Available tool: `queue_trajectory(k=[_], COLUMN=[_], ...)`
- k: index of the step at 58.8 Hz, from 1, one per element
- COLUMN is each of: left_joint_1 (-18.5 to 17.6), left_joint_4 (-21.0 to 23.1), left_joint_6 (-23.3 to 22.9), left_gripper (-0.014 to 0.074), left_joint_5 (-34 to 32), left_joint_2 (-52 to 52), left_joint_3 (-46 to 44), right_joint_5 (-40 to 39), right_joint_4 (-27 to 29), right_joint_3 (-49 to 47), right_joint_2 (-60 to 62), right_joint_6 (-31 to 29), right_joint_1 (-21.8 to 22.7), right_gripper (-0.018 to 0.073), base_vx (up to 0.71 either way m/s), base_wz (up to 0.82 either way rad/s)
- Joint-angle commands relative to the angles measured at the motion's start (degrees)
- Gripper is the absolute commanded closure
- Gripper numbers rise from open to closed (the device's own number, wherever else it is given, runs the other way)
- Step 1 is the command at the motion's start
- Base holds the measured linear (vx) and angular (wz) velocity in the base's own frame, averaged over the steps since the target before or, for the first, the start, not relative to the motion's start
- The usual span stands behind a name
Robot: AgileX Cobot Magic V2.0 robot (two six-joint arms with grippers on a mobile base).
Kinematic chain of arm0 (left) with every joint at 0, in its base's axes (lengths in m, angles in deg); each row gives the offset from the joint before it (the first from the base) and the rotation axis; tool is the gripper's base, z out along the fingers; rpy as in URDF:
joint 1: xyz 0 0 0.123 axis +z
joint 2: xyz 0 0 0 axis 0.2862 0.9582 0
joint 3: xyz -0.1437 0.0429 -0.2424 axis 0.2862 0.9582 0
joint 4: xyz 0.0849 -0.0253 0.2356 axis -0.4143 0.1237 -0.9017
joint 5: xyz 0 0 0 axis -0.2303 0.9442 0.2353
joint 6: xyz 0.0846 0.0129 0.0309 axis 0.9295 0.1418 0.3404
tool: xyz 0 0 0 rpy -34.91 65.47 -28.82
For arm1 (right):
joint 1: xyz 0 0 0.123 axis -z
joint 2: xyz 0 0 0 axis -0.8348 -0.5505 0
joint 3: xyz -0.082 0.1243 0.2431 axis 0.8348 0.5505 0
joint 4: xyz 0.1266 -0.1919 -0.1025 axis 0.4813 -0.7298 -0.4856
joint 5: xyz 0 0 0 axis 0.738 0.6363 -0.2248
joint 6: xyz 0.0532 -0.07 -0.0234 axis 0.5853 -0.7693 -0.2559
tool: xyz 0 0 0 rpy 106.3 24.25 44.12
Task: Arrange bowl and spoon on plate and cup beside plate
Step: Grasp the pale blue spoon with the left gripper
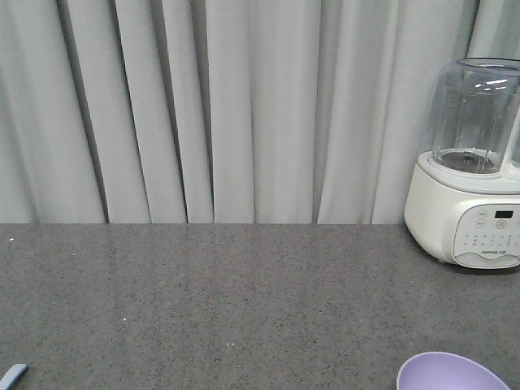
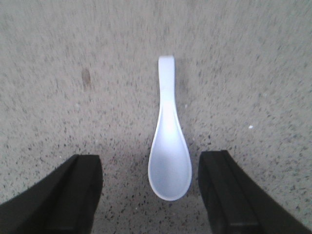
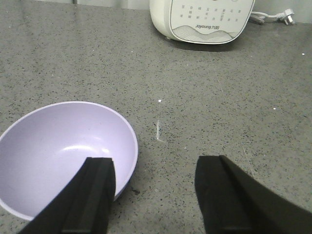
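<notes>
Left gripper spread, spoon btwn fingers: prob light, stiff, slick; pinch across scoop. Right gripper spread over bowl rim.

In the front view the counter fills the lower half of the frame, with the curtain behind it. The blender stands at the right edge against the curtain. The bowl sits in the lower right corner, in front of the blender and well apart from it.

In the left wrist view the spoon lies flat at centre with its handle toward the top. Its scoop lies between the spread fingers of the left gripper and touches neither.

In the right wrist view the bowl sits at lower left. One finger of the spread right gripper crosses the bowl's near rim in the frame, and the other is over bare counter at lower right. The blender's base stands at the top, with its plug at the upper right
</notes>
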Motion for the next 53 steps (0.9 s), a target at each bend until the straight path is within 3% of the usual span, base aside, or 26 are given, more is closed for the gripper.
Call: queue_trajectory(k=[1, 7, 13, 30, 53], left_joint_1=[-0.1, -0.2, -0.4, -0.4, -0.4], left_joint_4=[0.6, 3.0, 6.9, 6.4, 6.4], left_joint_6=[0.4, 1.6, 6.3, 4.8, 4.7], left_gripper=[0.0073, 0.0073, 0.0073, 0.0073, 0.0073], left_joint_5=[0.7, 1.8, 3.5, 9.7, 13.2], left_joint_2=[4.1, 10.1, 17.6, 32.4, 37.6], left_joint_3=[-6.1, -11.8, -17.7, -26.7, -27.1], right_joint_5=[-4.8, -4.8, -4.8, -4.2, -4.2], right_joint_4=[-0.6, -0.6, -0.6, -0.6, -0.6], right_joint_3=[-2.1, -2.1, -2.1, -2.1, -2.1], right_joint_2=[-0.4, -0.4, -0.4, -0.4, -0.4], right_joint_6=[-0.2, -0.2, -0.2, -0.2, -0.4], right_joint_1=[0.1, 0.1, 0.1, 0.1, 0.1], right_gripper=[0.0102, 0.0102, 0.0102, 0.0102, 0.0102], base_vx=[0.00, 0.00, 0.00, 0.00, 0.00], base_wz=[0.00, 0.00, 0.00, 0.00, 0.00])
